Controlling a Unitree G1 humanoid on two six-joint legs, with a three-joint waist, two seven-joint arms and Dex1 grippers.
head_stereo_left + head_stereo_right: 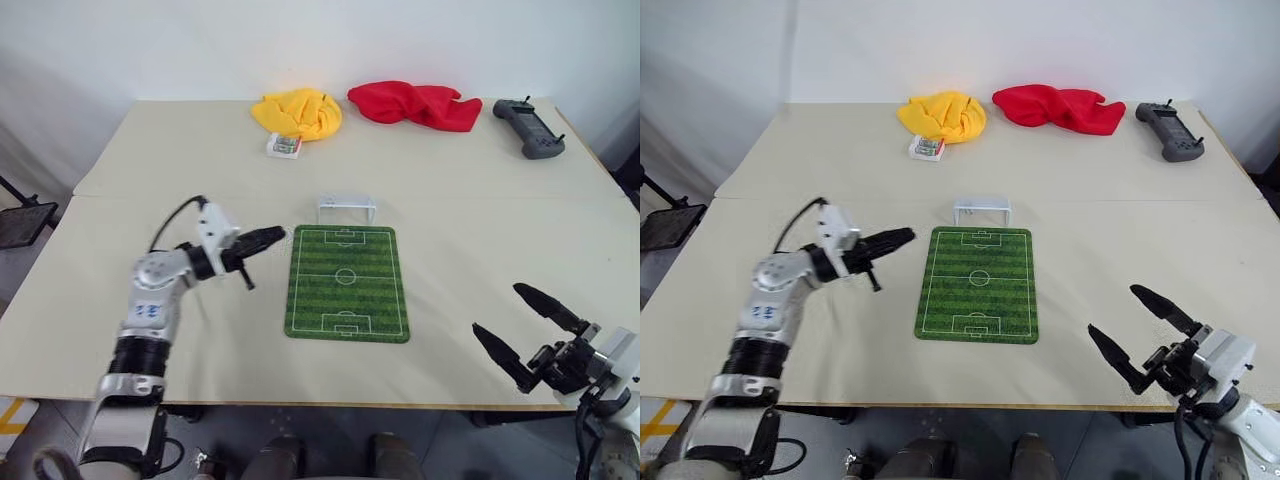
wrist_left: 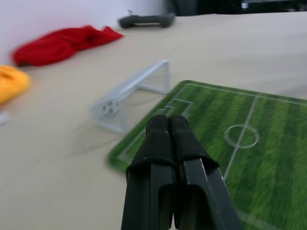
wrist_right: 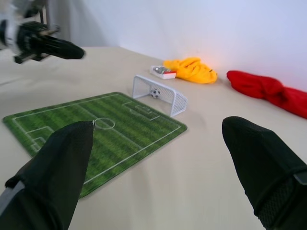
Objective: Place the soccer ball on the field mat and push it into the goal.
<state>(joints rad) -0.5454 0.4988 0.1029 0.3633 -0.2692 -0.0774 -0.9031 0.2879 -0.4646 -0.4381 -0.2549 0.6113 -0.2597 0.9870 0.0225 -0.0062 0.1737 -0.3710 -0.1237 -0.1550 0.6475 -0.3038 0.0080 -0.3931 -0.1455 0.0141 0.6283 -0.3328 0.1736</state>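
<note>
You have the soccer ball sitting inside the goal, tucked under the frame toward the end nearer your left gripper, so by the look of things the push is done and the main work of the task is behind you. The goal stands just off the far short edge of the field mat, a little ahead of your left gripper and to its right, and the mat itself lies flat with nothing on it. Your left gripper is pinched fully shut with nothing between its fingers, held level above the table just beside the mat's far left corner, its tips pointing across toward the goal mouth. Your right gripper is spread wide and empty, hanging near the table's near edge, well apart from the mat and the goal, with the mat ahead of it and to its left. What remains, I judge, is only to draw both arms clear without nudging the goal or the mat; the ball seems settled, though I cannot tell whether it touches the net.
</note>
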